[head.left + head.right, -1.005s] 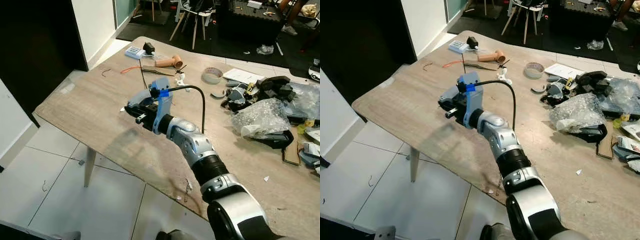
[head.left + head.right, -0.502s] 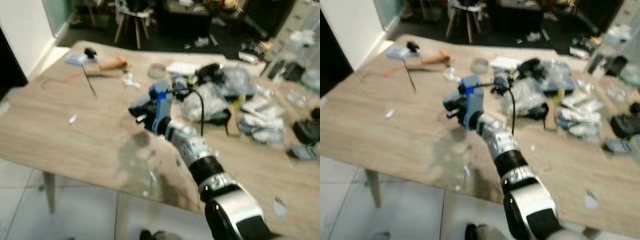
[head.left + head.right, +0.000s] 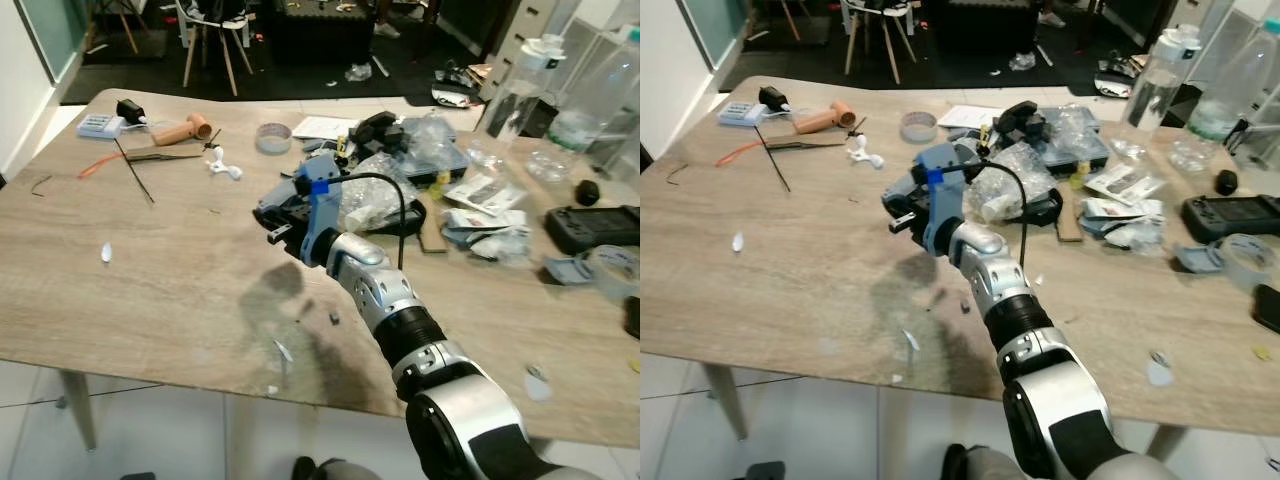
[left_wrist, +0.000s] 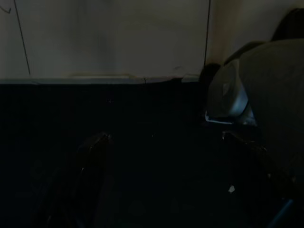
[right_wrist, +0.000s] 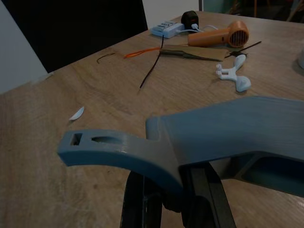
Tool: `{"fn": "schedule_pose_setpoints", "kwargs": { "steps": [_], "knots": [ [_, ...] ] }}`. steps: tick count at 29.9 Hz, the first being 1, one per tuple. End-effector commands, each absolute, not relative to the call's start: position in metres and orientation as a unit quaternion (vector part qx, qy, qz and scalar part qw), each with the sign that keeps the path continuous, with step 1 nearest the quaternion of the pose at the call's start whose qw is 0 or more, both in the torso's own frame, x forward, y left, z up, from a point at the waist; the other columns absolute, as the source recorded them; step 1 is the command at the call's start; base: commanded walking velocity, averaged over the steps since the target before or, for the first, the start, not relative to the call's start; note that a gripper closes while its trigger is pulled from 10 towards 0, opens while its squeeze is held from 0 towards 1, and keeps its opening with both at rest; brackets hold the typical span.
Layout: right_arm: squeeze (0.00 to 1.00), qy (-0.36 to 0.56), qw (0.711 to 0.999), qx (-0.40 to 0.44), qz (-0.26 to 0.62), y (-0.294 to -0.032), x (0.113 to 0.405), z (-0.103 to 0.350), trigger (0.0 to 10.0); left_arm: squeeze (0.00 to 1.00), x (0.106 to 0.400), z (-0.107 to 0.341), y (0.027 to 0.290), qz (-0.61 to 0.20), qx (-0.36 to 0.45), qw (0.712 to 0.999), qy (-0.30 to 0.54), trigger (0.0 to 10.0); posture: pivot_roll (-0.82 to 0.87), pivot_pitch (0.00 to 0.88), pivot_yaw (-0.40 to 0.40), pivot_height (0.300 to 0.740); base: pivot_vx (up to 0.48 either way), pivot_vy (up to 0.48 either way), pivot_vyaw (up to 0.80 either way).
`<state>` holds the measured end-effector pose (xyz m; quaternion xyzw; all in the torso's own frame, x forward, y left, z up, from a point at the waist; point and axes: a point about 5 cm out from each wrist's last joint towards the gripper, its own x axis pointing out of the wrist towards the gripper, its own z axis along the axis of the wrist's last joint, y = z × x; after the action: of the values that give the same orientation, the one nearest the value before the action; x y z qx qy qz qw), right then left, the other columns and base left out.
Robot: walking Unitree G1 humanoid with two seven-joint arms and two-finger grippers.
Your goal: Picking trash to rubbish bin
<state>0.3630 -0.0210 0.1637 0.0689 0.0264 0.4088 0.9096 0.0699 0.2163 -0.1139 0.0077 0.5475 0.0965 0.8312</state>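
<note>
My right arm reaches out over a wooden table, and its gripper hangs just above the middle of the top. A blue-grey plastic part sits over its black fingers, which look shut with nothing seen between them. Small white scraps lie on the table: one far to the gripper's left, also in the right wrist view, and one near the front edge. Crumpled clear plastic bags lie just behind the gripper. The left wrist view is very dark; the left arm hangs idle.
At the back left lie an orange handheld tool, a power strip, thin sticks and a tape roll. Packets, a black controller and clear bottles crowd the right side. Chairs stand behind the table.
The camera has swung right along the table. My right gripper, which hung beside the white scrap, now sits well to the right of it, near the plastic bags.
</note>
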Motion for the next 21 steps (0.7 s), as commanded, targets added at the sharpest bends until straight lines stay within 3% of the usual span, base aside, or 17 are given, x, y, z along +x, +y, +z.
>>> {"fn": "schedule_pose_setpoints", "kwargs": {
  "steps": [1,15,21],
  "knots": [
    [0.00,0.026,0.911,0.063,0.408,-0.023,0.364,0.163,10.0,0.00,0.065,-0.116,0.210,0.085,0.003,0.826,0.557,10.0,0.09,0.045,-0.055,0.740,0.000,0.000,0.00],
    [0.00,0.025,0.907,0.065,0.414,-0.023,0.362,0.161,10.0,0.00,0.061,-0.117,0.210,0.093,-0.005,0.825,0.558,10.0,0.09,0.067,-0.052,0.740,0.000,0.000,0.00],
    [0.00,0.003,0.885,0.069,0.461,-0.016,0.354,0.165,10.0,0.00,0.061,-0.117,0.210,0.094,-0.006,0.826,0.556,10.0,0.09,0.069,-0.052,0.740,0.000,0.000,0.00]
  ]
}}
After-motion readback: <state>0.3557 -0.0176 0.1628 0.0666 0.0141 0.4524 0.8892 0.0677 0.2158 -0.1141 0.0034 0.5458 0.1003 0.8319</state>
